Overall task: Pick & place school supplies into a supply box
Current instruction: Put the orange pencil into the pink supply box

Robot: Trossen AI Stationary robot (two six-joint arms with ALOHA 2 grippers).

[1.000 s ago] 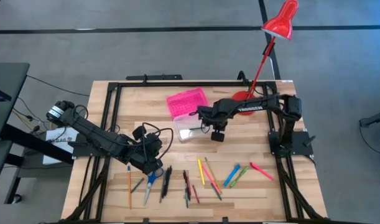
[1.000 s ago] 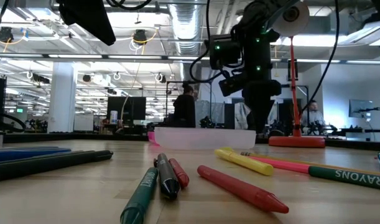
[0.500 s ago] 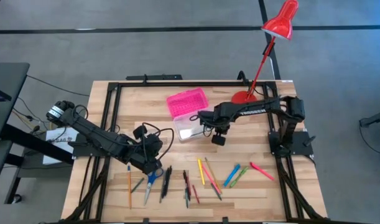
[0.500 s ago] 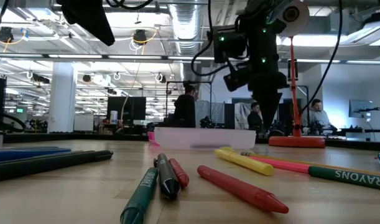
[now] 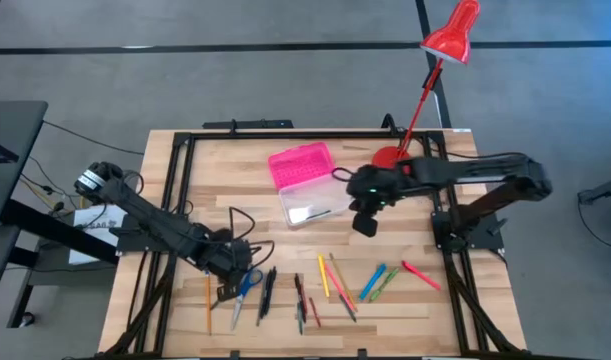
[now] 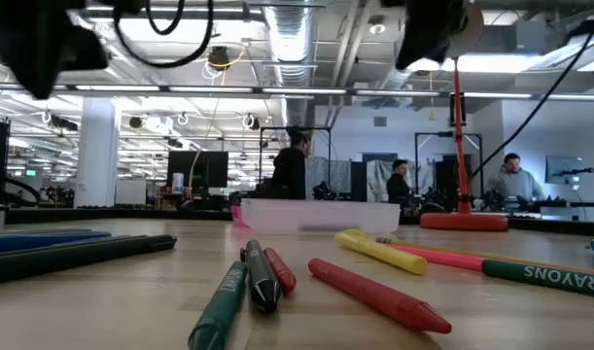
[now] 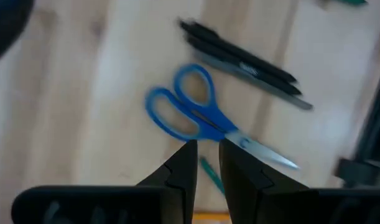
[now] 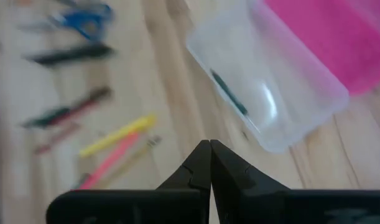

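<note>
The box [image 5: 307, 205] sits near the middle of the bench [image 5: 185, 190], a bit toward the back edge. Its pink lid [image 5: 300, 165] lies open behind the clear base. One dark pen [image 8: 229, 92] lies inside the base.

Since a second ago, the right gripper [image 5: 365, 226] has lifted up beside the box. Its fingers are pressed together and hold nothing. The left gripper [image 5: 228, 291] has come nearer the front edge, right by the scissors [image 5: 244, 289]. Its fingers [image 7: 185, 163] are a little apart, with nothing between them.

The other pens and pencils lie in a row along the front edge: an orange pencil [image 5: 207, 299], black pens [image 5: 267, 292], a yellow pen [image 5: 323, 276], blue and green ones [image 5: 373, 282] and a pink one [image 5: 421, 274]. A red lamp [image 5: 451, 34] stands at the back right. People [image 6: 511, 181] sit in the room behind.
</note>
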